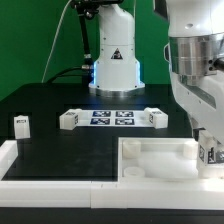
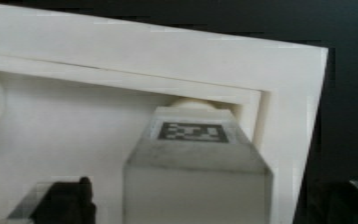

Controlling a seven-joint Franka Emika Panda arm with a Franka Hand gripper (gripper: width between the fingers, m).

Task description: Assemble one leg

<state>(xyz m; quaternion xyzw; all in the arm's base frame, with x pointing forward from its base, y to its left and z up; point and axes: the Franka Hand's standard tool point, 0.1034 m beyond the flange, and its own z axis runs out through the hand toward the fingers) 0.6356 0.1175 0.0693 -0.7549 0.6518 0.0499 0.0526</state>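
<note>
Tool seen low at the exterior view's right, down at the corner of the large white panel. In the wrist view the leg is between the open fingers, tag facing the camera, so the tool is taken not to be pinching the leg; only the fingertips show dark at the frame edge.

Leg's rounded end is seen right against the inner corner of the panel, where a raised rim turns. Whether the end is already seated in a corner socket cannot be told.

Further out on the black tabletop: a loose leg at the exterior view's left, two more white pieces on either side of the marker board. A low white border is noted along the near edge.

Step judged in hand: fitting the released leg into the panel's corner. Next move is judged to call for square alignment over the socket, then a steady push or twist, with the panel kept from sliding.
</note>
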